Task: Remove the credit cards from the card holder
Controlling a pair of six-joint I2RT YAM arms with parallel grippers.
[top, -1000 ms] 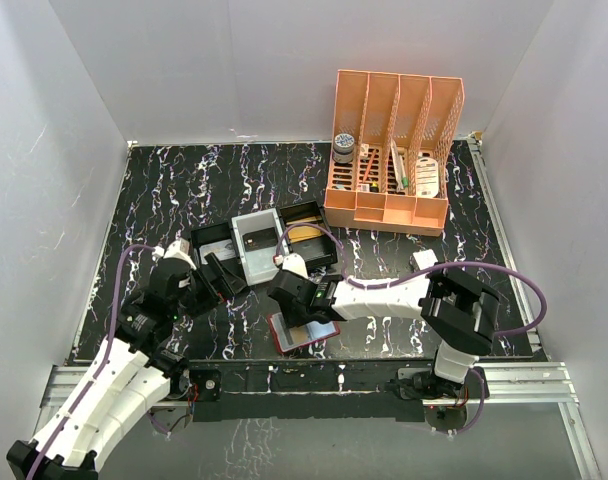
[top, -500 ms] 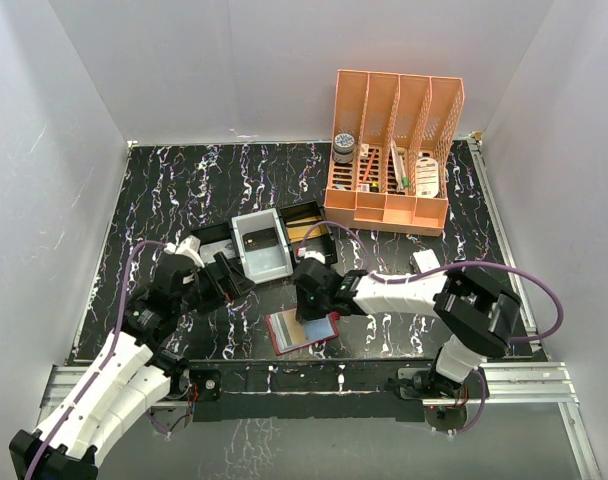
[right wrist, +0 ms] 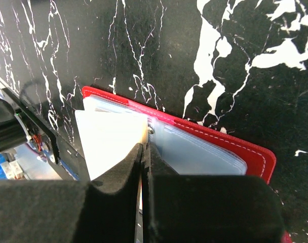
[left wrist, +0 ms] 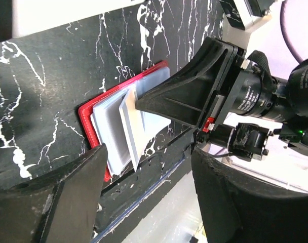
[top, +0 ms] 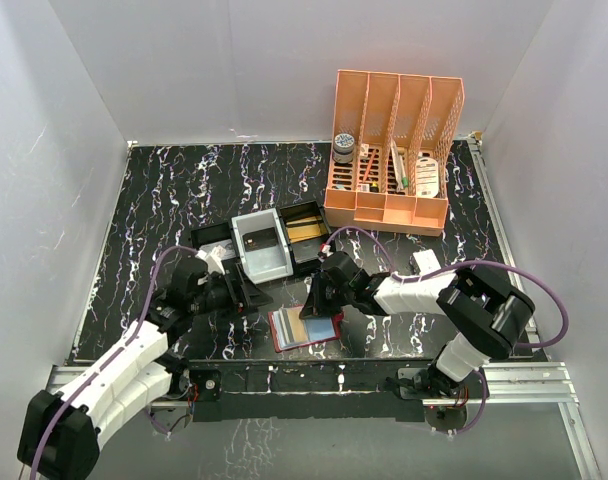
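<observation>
The red card holder (top: 280, 338) lies open near the table's front edge, with pale plastic sleeves (right wrist: 204, 154) fanned inside it. My right gripper (top: 317, 300) is shut on the edge of a pale credit card (right wrist: 111, 144) and holds that leaf upright above the holder (right wrist: 222, 139). The left wrist view shows the same raised card (left wrist: 127, 119) standing between flat pale cards (left wrist: 109, 132) on the red holder (left wrist: 88, 115). My left gripper (top: 250, 297) is open just left of the holder. One of its fingers (left wrist: 58, 197) sits by the holder's corner, with nothing between the jaws.
A black compartmented tray with a grey insert (top: 260, 246) stands just behind the holder. Further back to the right is an orange desk organiser (top: 389, 150). A small white box (top: 422, 260) lies just behind my right arm. The table's front rail (top: 314, 375) runs just below the holder.
My right gripper closed on a card at the holder's far edge. My left gripper slid right, up to the holder, and its jaws narrowed somewhat.
</observation>
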